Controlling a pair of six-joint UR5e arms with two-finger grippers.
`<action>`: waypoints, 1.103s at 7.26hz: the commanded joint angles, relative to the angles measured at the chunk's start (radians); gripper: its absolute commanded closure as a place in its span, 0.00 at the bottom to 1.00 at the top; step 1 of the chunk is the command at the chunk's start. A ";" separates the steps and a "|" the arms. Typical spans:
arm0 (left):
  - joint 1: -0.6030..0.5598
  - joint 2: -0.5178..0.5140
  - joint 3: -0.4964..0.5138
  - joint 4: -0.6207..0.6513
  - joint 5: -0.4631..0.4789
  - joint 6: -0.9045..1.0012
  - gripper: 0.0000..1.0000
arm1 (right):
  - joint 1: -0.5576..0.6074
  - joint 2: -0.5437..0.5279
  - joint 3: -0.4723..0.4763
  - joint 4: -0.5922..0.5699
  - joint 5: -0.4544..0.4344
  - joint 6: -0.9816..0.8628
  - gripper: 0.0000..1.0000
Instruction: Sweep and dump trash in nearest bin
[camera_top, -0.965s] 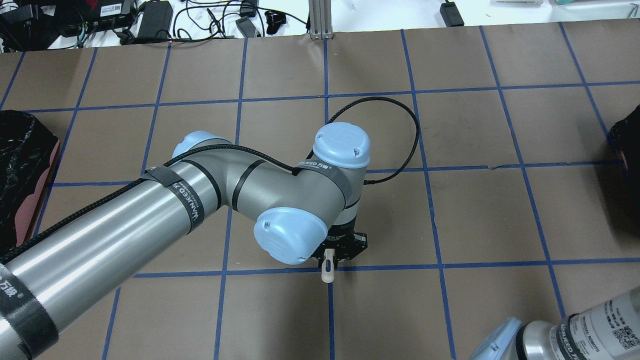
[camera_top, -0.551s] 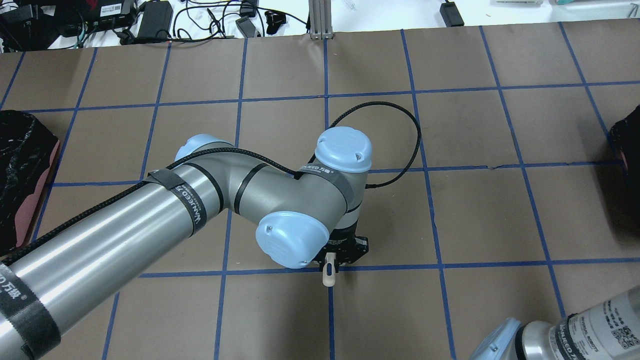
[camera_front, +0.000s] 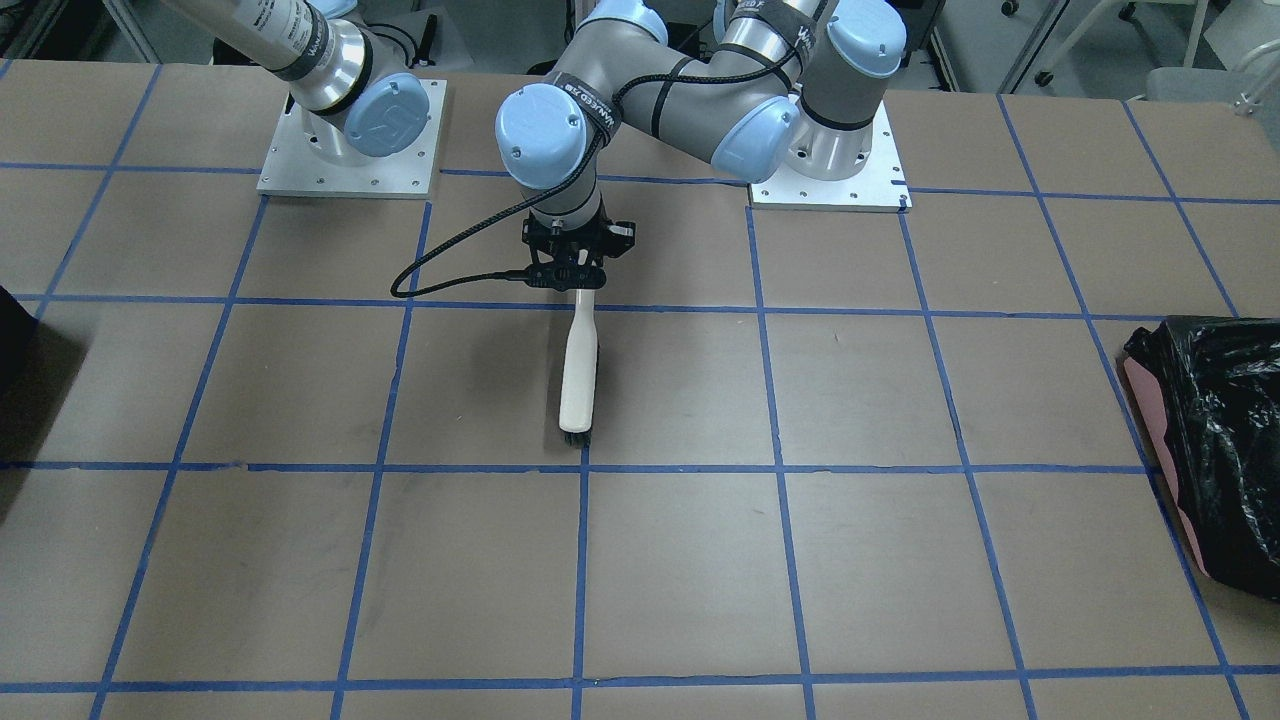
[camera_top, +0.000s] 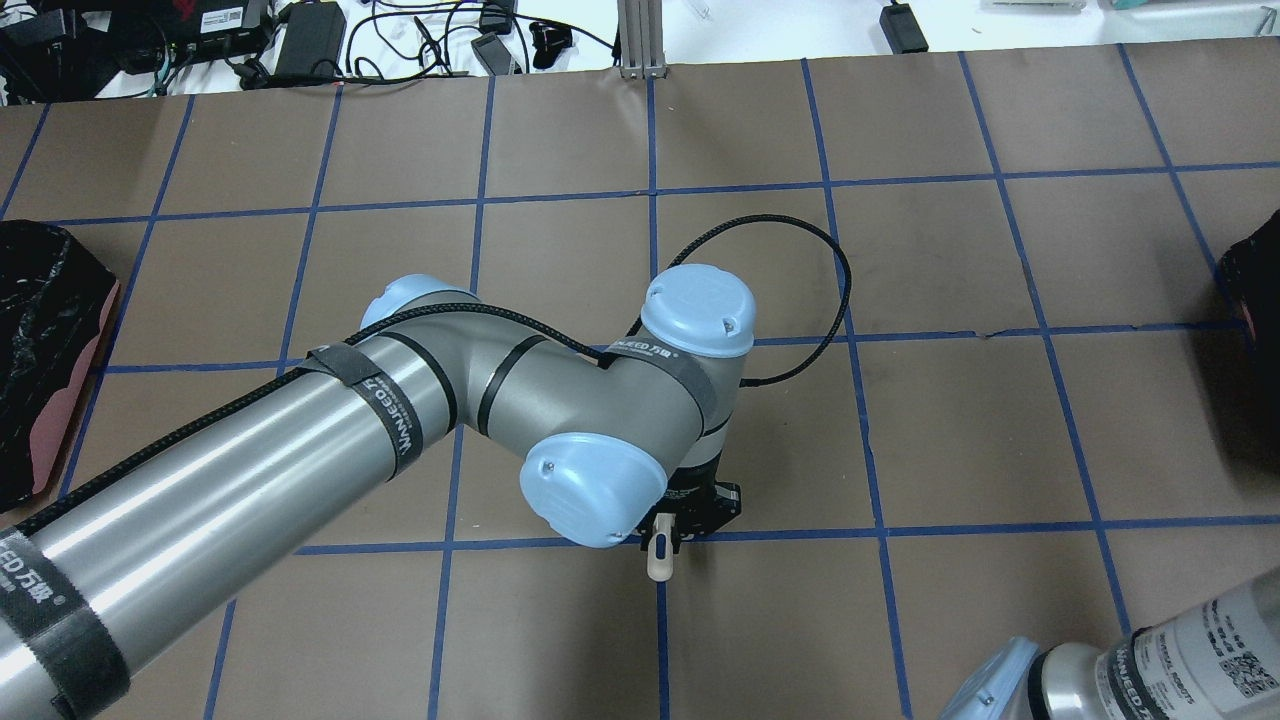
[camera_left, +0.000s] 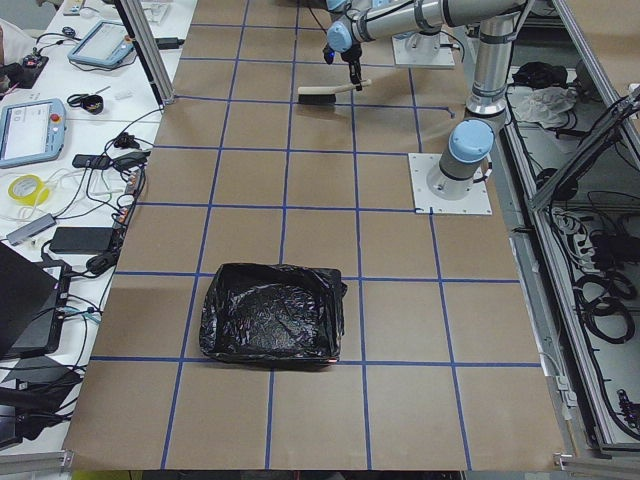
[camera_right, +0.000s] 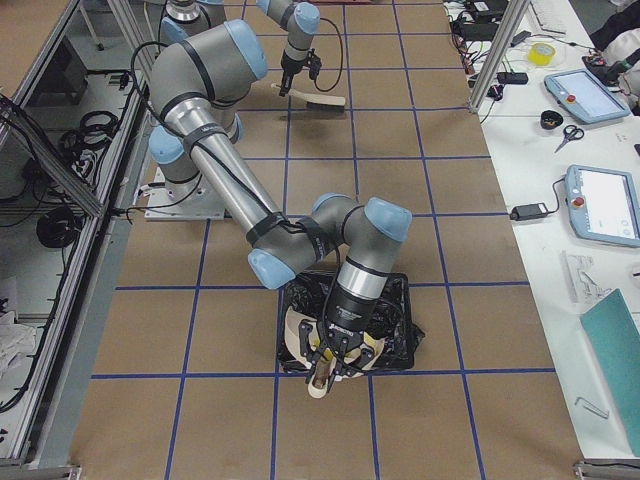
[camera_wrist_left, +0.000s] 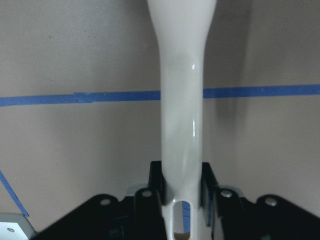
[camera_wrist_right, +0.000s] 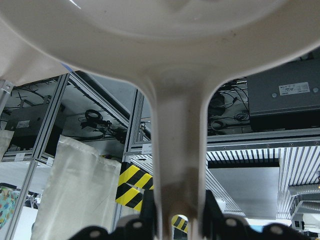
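Observation:
My left gripper (camera_front: 575, 285) is shut on the cream handle of a brush (camera_front: 578, 370), whose dark bristles lie low over the table's middle. The jaws clamp the handle in the left wrist view (camera_wrist_left: 181, 175). The handle end pokes out under the wrist in the overhead view (camera_top: 658, 560). My right gripper (camera_right: 333, 370) is shut on a cream dustpan (camera_right: 297, 335) held over the black bin (camera_right: 395, 320). The dustpan's handle fills the right wrist view (camera_wrist_right: 180, 200). A yellow piece shows at the dustpan.
The black bin shows as a dark edge in the overhead view (camera_top: 1250, 270) and in the front view (camera_front: 8, 340). A pink bin with a glossy black bag (camera_top: 40, 340) stands at the table's left end (camera_left: 270, 315). Cables and devices lie beyond the far edge.
My left arm has drawn slightly back toward the robot and to the right, the brush still held. About as much of the handle end shows under the wrist.

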 joint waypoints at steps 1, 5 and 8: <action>0.000 -0.006 0.000 -0.001 -0.001 0.000 1.00 | 0.047 0.002 0.000 -0.022 -0.035 0.001 1.00; 0.000 -0.015 0.001 -0.001 -0.005 0.001 0.73 | 0.130 -0.003 -0.001 -0.012 -0.065 -0.015 1.00; 0.000 -0.008 0.003 -0.001 0.001 0.009 0.63 | 0.133 -0.021 0.008 -0.011 -0.063 -0.024 1.00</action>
